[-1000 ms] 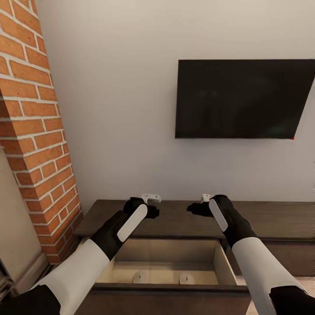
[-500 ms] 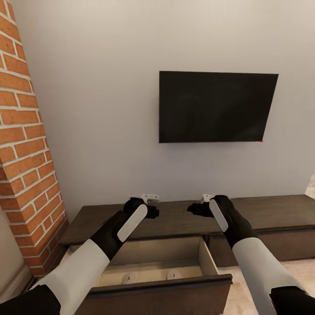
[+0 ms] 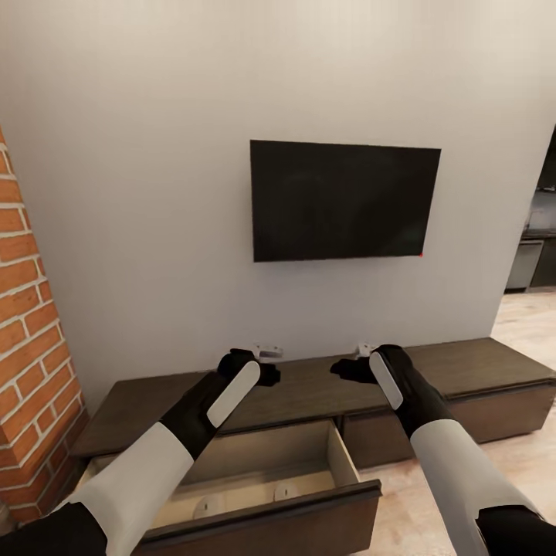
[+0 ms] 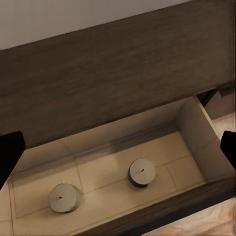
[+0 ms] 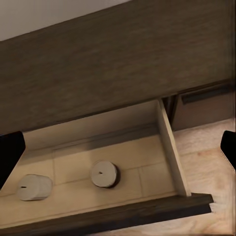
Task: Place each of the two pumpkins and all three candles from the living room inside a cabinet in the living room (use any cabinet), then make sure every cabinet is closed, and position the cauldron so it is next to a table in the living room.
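Along the grey wall, going left to right, we see a brick column, then the long dark cabinet with a black television hung above it; no writing is readable anywhere. Our left claw and right claw hover above the cabinet top, each spread wide and holding nothing. Below them one drawer stands pulled out, and two candles sit apart on its pale floor, one left of the other.
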